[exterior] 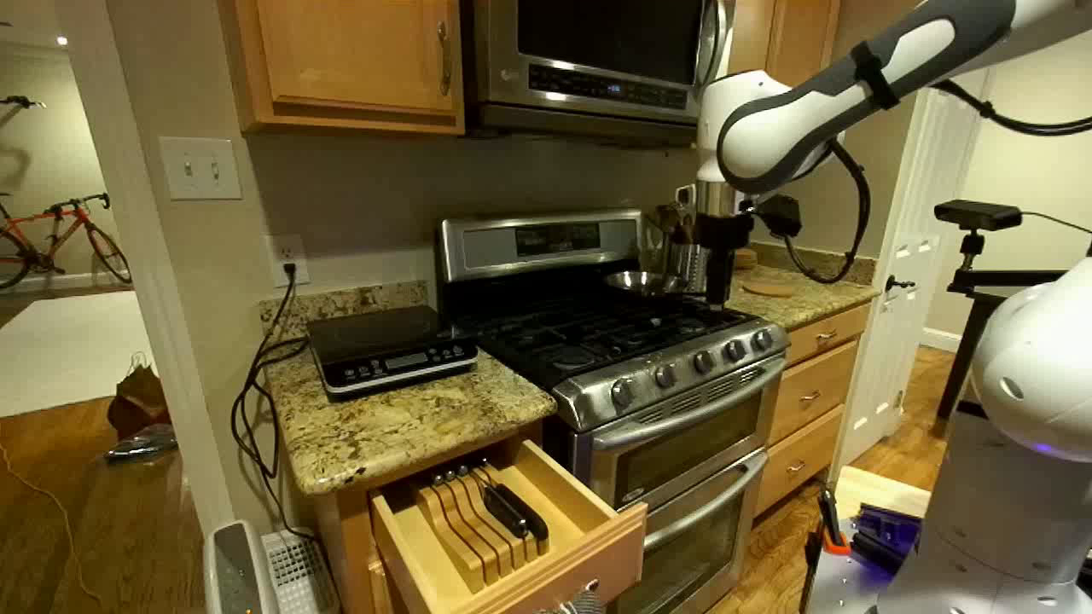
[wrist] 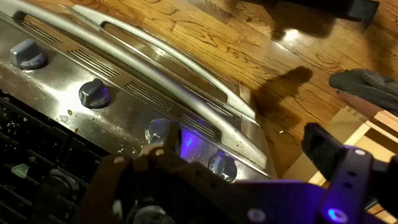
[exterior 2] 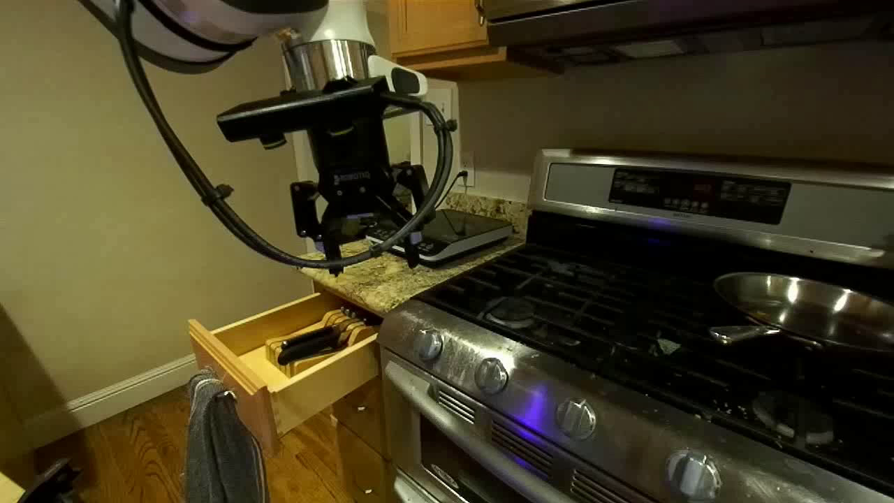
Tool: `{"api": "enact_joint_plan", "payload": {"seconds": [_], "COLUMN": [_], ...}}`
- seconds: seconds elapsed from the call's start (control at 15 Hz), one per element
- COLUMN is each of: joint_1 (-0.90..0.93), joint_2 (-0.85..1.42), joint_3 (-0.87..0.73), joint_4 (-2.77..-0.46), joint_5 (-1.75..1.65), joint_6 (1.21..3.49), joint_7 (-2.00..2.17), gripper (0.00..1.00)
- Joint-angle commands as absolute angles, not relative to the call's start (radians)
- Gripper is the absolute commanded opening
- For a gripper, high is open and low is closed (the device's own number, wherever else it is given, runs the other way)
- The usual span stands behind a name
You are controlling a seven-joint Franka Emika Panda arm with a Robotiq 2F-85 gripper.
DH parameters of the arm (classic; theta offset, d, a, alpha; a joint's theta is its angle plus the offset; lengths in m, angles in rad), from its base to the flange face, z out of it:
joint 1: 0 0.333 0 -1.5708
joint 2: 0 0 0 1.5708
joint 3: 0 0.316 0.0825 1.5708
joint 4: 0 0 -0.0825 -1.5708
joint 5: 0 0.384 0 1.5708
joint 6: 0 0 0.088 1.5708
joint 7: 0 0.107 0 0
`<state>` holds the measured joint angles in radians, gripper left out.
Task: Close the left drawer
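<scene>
Gripper [exterior 2: 374, 258] in midair with fingers [exterior 2: 336, 260] spread wide, only air between the tips; by the wrist view, over the front of the stove [exterior 2: 531, 395], with one finger against a backdrop of knobs [wrist: 94, 95] and its partner against the side of the left drawer [exterior: 610, 558], though apart from it; drawer pulled well out in both exterior views, beneath the counter [exterior: 418, 418] and just beside the stove; grey towel [exterior 2: 227, 440] draped over the drawer's pull and hanging down its face; inside the drawer, wooden knife insert [exterior: 465, 546] with long wavy slots, resting on the drawer bottom; at the insert's side nearer the stove, dark knife handles [exterior: 505, 510] close beside each other; toward the rear, small shiny ends [exterior: 450, 475] in a row, perhaps of more knives, too small for certainty. On the stove's grates [exterior 2: 594, 307], upright steel pan [exterior 2: 824, 307] with bright reflections along its inner wall; on the counter, flat black-topped cooktop [exterior: 375, 337] with buttons along its front; past the stove, in an exterior view, perforated metal container [exterior: 685, 264] with utensils [exterior: 671, 223] standing in it, partly behind the gripper.
</scene>
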<state>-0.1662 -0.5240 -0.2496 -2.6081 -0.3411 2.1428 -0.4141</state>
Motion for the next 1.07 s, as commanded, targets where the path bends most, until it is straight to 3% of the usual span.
{"api": "enact_joint_plan", "payload": {"seconds": [0.0,0.53,1.0], "joint_1": [-0.17,-0.153,-0.009], "joint_2": [-0.524,-0.532,-0.545], "joint_3": [-0.245,-0.222,-0.146], "joint_4": [-2.607,-2.627,-2.703], "joint_5": [-0.338,-0.344,-0.294], "joint_6": [2.141,2.16,2.256], "joint_7": [-0.416,-0.413,-0.468], "gripper": [1.0,1.0,1.0]}}
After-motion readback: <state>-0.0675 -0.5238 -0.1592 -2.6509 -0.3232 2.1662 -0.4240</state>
